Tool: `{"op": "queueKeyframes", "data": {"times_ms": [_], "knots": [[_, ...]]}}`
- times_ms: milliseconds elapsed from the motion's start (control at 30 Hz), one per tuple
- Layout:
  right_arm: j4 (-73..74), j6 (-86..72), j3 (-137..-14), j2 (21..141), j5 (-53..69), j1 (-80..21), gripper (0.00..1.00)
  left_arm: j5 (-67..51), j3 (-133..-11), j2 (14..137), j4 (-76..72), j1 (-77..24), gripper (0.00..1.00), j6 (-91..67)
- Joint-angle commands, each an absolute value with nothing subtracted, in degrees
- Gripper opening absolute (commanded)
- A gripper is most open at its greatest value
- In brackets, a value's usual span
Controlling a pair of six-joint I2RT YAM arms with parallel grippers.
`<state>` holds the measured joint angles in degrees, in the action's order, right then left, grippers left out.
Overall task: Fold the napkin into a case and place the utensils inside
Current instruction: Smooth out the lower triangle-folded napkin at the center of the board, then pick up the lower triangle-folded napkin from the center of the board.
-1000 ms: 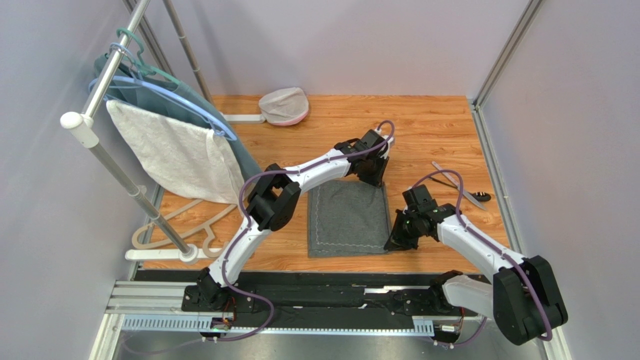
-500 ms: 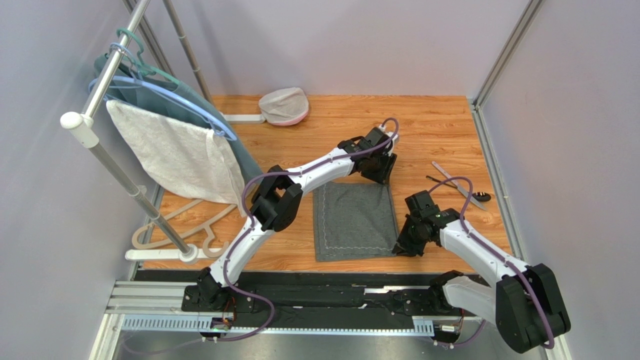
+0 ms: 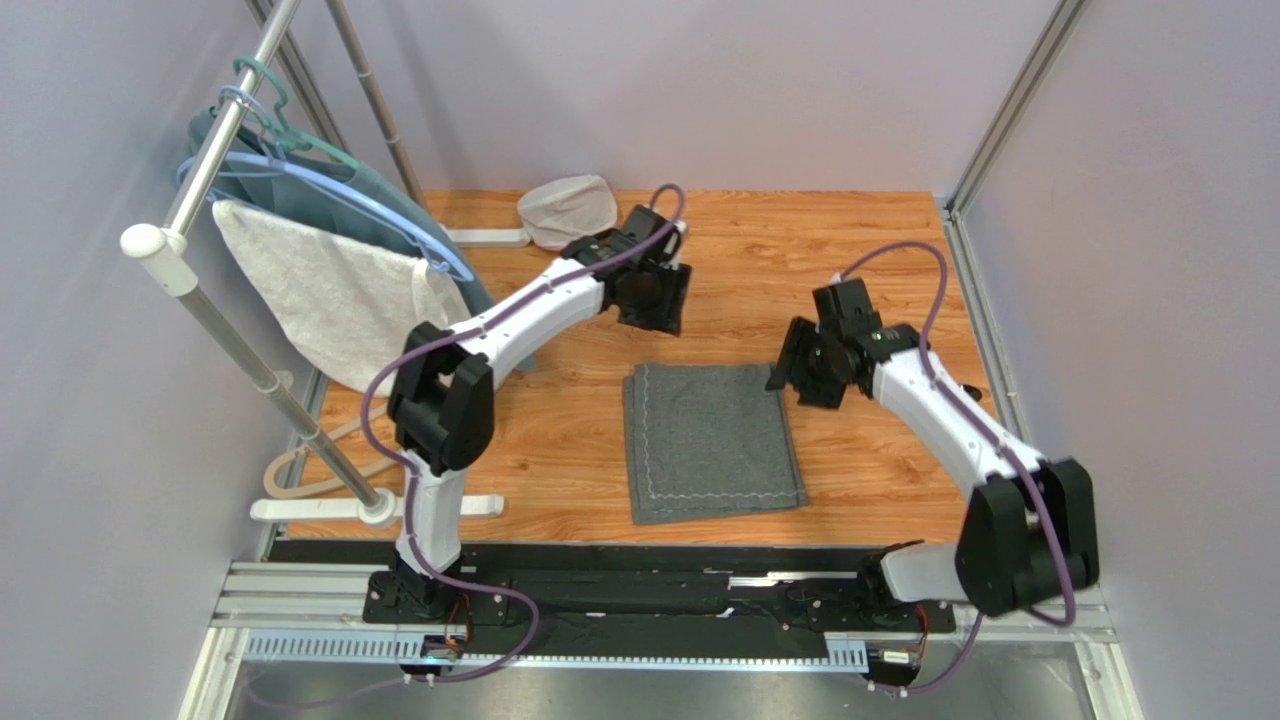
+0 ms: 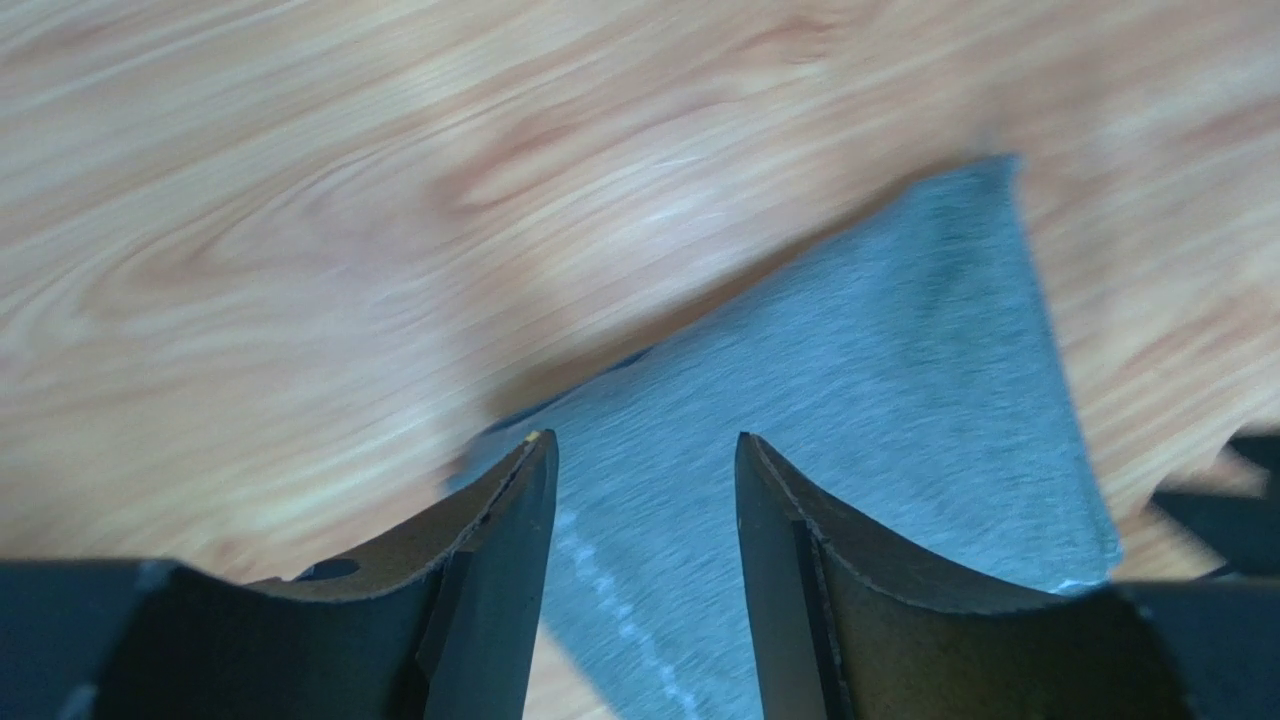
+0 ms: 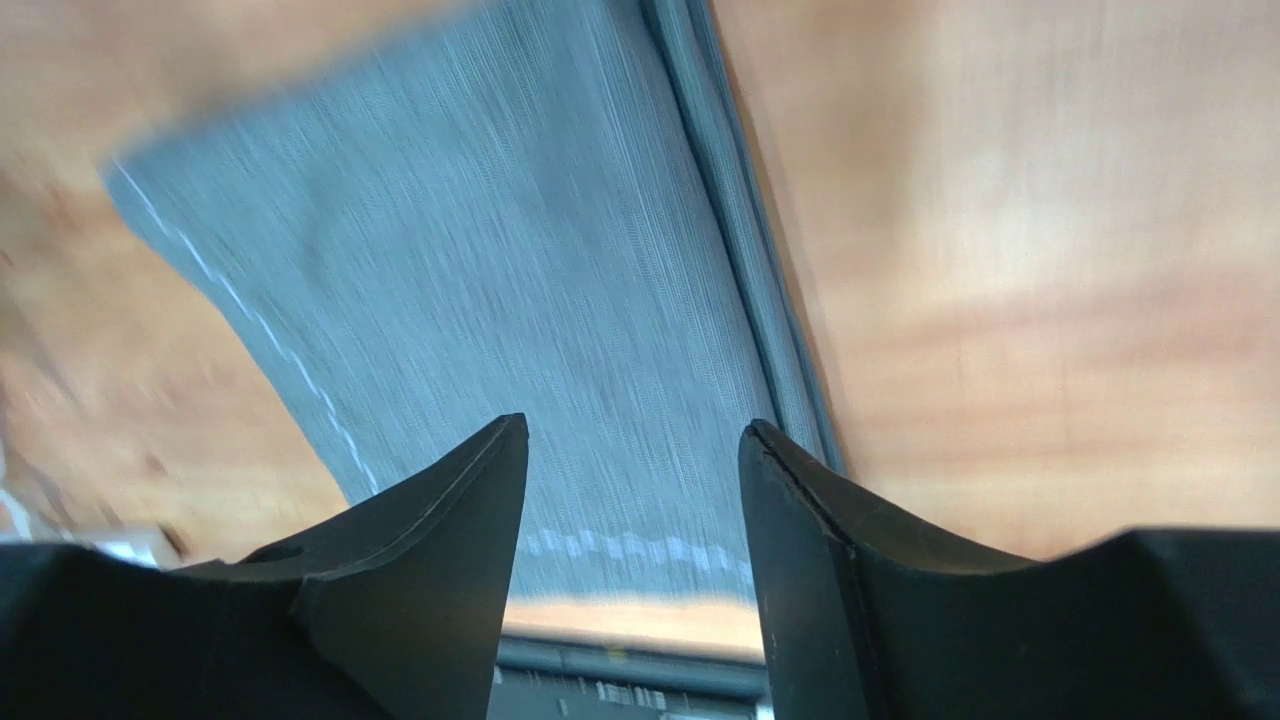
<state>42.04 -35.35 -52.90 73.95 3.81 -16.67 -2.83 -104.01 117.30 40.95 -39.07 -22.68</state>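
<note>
Far left: white towel (image 3: 353, 308) and teal garment (image 3: 496, 315) hung on rack (image 3: 220, 132). Next, left gripper (image 3: 657, 305): fingers well apart, nothing between, hovering over wooden table (image 3: 887, 240) just past far-left corner of napkin (image 3: 709, 443). Centre: napkin flat on table, dark grey, doubled edge seen along one side. Right gripper (image 3: 792, 371): likewise spread wide, empty, up beside napkin's far-right corner. Utensils (image 3: 974, 395): mostly hidden behind right arm, only dark tip showing near right table edge.
</note>
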Motion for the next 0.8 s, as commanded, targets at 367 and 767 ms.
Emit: {"op": "queueKeyframes", "data": {"times_ms": [367, 767], "knots": [[37.4, -24.0, -74.4, 101.0, 6.4, -11.6, 0.35, -11.4, -93.2, 115.6, 38.1, -30.2, 0.49, -27.9], [35.2, -23.5, -72.9, 103.9, 10.9, -10.1, 0.38, -14.9, -91.8, 119.4, 36.0, -30.2, 0.43, -29.4]]}}
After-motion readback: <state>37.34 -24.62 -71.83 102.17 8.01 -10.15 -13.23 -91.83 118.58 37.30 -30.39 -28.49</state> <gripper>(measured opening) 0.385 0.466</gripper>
